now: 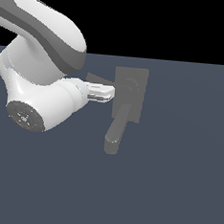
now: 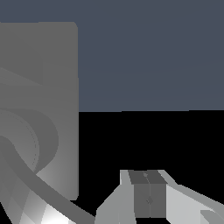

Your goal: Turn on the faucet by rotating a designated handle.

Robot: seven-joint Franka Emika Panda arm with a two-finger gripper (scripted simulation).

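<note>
The faucet (image 1: 130,94) stands on the dark surface with its flat rectangular back plate (image 1: 138,73) upright in the exterior view. I take the plate's round hub (image 1: 130,85) as my reference. From below the hub, the thick spout (image 1: 117,131) runs toward the bottom of the exterior view and ends in a rounded tip. The handle (image 1: 98,78) is the slim bar that leaves the hub toward the exterior view's left. This is the part I must rotate.

My jaws (image 1: 107,94) sit just beside the plate's edge on that same side of the hub, below the handle and close to it. In the exterior view they appear drawn together, with no clear gap between the fingertips (image 1: 106,90). In the wrist view the pads (image 2: 148,194) also sit side by side, with nothing between them. I judge the jaws to be together and clamped on nothing.

This posture suits a push rather than a pinch: a closed tip presents one firm face to the bar. I cannot tell whether the tip touches the handle. The likely next requirement is an upward sweep about the hub.
</note>
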